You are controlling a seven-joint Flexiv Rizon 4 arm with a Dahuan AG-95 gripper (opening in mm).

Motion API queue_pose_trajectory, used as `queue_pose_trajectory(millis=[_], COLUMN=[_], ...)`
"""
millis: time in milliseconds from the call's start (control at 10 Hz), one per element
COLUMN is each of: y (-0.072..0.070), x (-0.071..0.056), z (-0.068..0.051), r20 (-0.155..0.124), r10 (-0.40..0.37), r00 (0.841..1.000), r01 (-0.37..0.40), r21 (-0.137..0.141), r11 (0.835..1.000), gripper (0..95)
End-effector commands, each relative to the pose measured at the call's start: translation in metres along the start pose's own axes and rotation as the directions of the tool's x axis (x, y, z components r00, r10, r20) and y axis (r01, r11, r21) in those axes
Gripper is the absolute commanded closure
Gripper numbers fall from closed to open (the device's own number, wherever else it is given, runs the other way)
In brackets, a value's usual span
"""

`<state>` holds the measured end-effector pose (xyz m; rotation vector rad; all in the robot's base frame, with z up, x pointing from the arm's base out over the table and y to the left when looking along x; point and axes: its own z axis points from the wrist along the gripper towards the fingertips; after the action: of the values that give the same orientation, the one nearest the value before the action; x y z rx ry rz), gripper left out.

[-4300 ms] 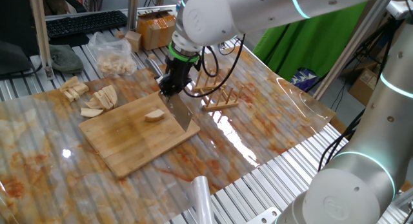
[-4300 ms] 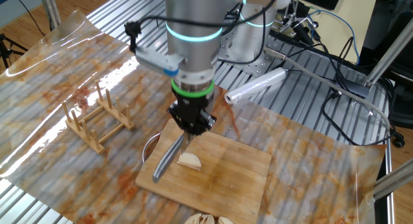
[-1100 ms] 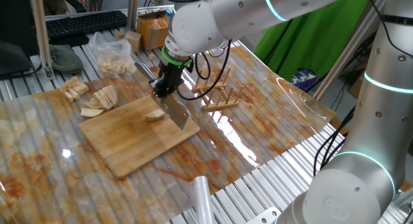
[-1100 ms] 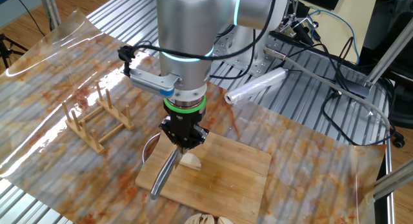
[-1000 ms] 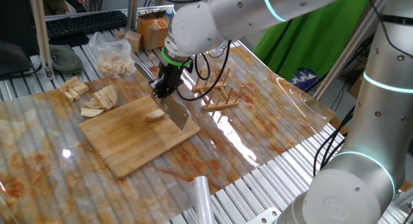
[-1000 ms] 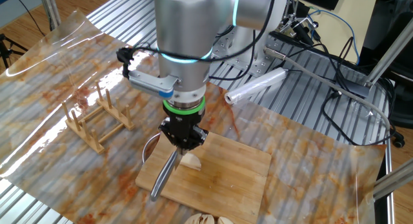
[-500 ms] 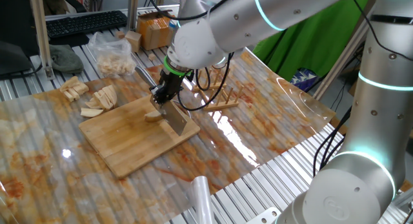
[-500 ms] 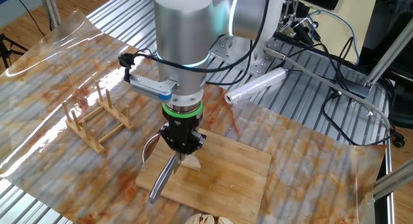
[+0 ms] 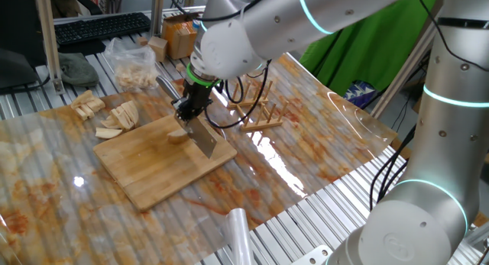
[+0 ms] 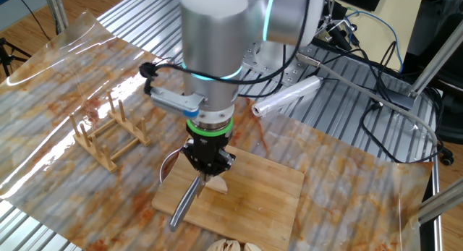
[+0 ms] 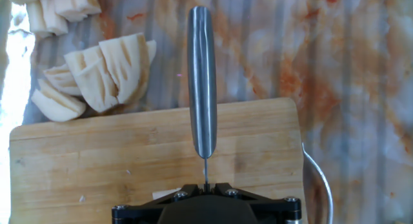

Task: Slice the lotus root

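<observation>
cutting board point(image 9: 157, 157) sits mid-table on the plastic sheet point(image 9: 321, 143), lotus root piece point(image 9: 177, 137) on it right under the gripper point(image 9: 186, 114) and knife point(image 9: 200, 140). Cut slices point(image 9: 116, 116) lie just off the board's far left corner, wooden rack point(image 9: 256, 112) to its right, foil roll point(image 9: 238, 234) near the front edge

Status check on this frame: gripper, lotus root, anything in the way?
Gripper shut on knife, pointing down. Blade at lotus root piece on cutting board. Cut slices lie off the board; nothing obstructing.
</observation>
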<state>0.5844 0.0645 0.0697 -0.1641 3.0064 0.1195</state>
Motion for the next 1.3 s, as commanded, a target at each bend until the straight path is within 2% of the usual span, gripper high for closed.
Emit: queue_pose_trajectory(millis=[100, 200, 300, 800, 1000, 1100, 1300], y=[-0.002, -0.003, -0.004, -0.018, -0.019, -0.021, -0.024], x=[-0.001, -0.001, -0.001, -0.001, -0.001, -0.001, 0.002], z=[-0.007, -0.008, -0.009, -0.024, -0.030, -0.026, -0.003], r20=[-0.007, -0.010, -0.008, -0.014, -0.029, -0.028, -0.017], r10=[0.013, 0.035, 0.067, 0.115, 0.120, 0.114, 0.101], r00=[1.000, 0.999, 0.998, 0.993, 0.992, 0.993, 0.995], r01=[-0.013, -0.035, -0.067, -0.114, -0.119, -0.113, -0.101], r21=[0.029, 0.039, 0.029, 0.030, 0.027, 0.025, 0.023], r11=[0.999, 0.999, 0.997, 0.993, 0.993, 0.993, 0.995], gripper=[95.0, 95.0, 95.0, 95.0, 95.0, 95.0, 95.0])
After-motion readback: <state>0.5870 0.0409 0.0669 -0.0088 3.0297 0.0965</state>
